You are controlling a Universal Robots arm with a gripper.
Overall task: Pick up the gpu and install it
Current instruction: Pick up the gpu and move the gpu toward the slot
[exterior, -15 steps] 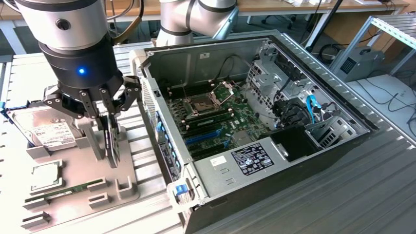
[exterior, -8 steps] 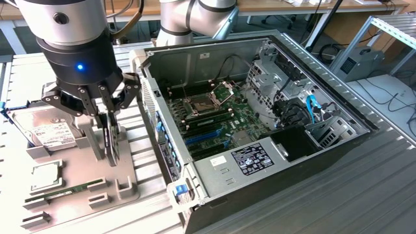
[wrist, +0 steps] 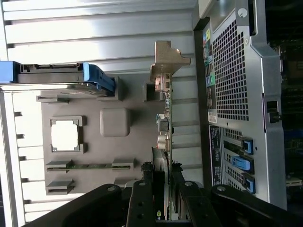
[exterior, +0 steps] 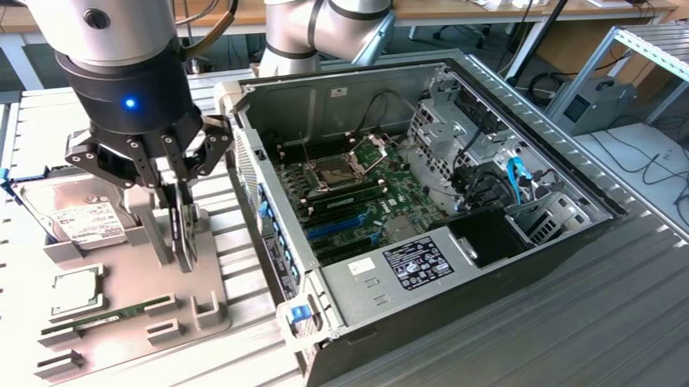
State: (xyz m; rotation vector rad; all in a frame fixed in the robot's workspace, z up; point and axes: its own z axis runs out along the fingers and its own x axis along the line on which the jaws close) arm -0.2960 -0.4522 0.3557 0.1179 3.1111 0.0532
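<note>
Wrist view shows you the pincer [wrist: 162, 177] clamped on the gpu [wrist: 166, 118], which stands on edge over the grey tray [wrist: 94, 144] on the bench [wrist: 94, 42], just beside the open computer case [wrist: 232, 80].

Green gpu [wrist: 167, 113], grey tray [wrist: 94, 146]

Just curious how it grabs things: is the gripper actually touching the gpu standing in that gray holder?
Touching. The wrist view shows the gripper closed against both faces of the gpu, with no gap on either side.
</note>
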